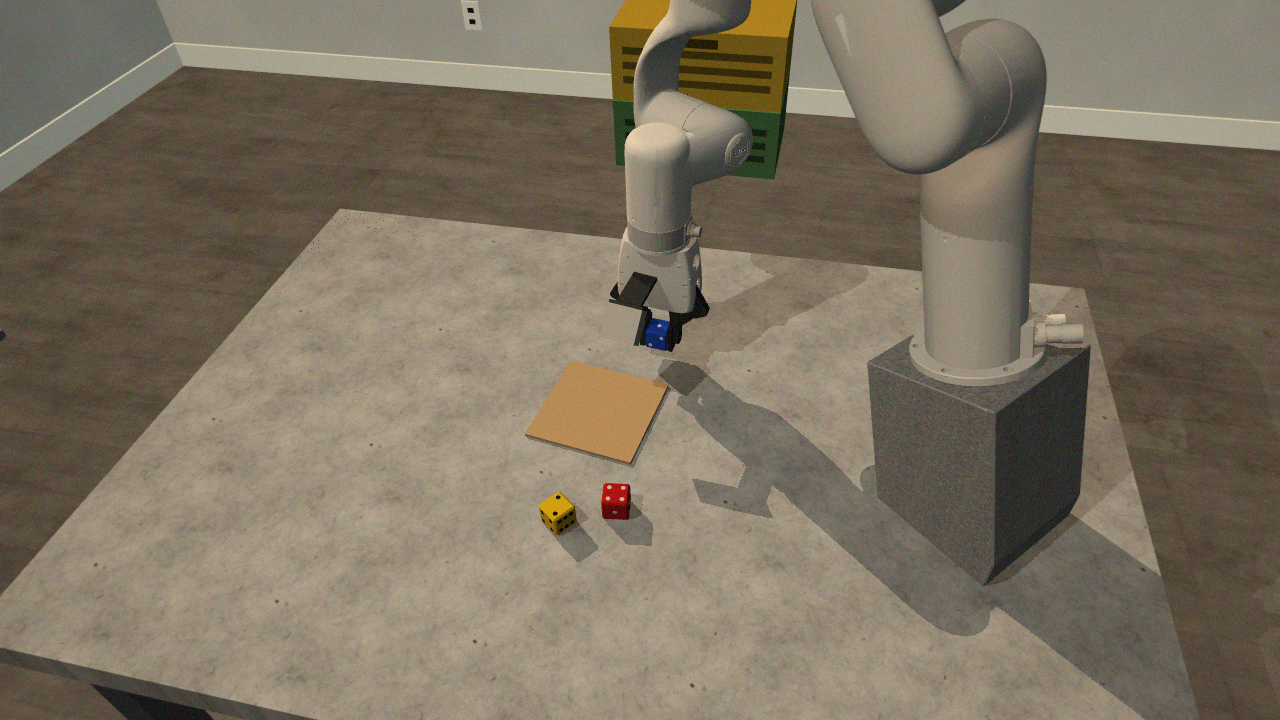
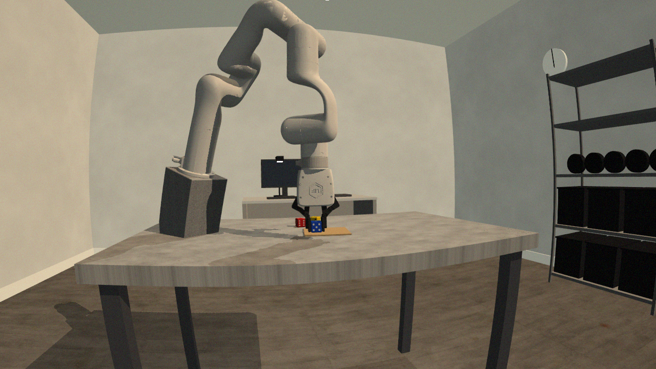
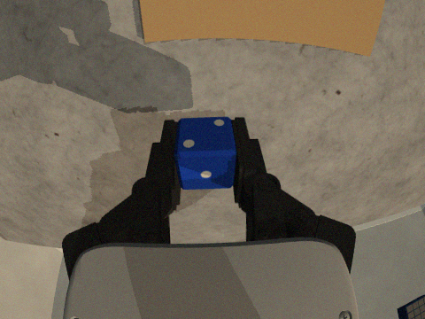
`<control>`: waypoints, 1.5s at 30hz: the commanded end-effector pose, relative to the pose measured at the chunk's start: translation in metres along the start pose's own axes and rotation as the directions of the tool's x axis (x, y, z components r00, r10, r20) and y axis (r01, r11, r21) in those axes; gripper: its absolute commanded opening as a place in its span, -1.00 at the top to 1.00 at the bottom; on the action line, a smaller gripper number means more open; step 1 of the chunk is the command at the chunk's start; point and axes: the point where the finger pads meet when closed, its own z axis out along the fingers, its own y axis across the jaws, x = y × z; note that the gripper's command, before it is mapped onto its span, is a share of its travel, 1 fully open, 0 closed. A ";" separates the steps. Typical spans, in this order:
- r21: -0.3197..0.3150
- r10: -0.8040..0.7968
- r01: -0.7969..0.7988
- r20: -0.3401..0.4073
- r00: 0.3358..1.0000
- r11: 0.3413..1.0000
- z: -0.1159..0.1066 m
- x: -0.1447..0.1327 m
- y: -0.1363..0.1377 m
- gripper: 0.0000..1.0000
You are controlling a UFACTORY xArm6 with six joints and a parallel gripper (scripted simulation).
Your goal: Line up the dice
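Blue die, pinched between the gripper's fingers above the tabletop, beyond the mat from the top view's near edge. Red die and yellow die stand off the mat, toward that edge.

Off-white rounded arm, black angular fingers, hexagonal logo, small screws.

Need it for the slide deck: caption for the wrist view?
Gripper closed on the blue die, lifted off the table; the tan mat partly in frame.
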 end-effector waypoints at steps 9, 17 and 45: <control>0.006 0.000 0.000 -0.001 1.000 1.000 -0.038 0.000 0.001 0.47; 0.006 0.000 0.000 -0.001 1.000 1.000 -0.061 0.000 0.001 0.47; 0.008 -0.007 0.007 -0.004 1.000 1.000 -0.079 0.013 0.003 0.47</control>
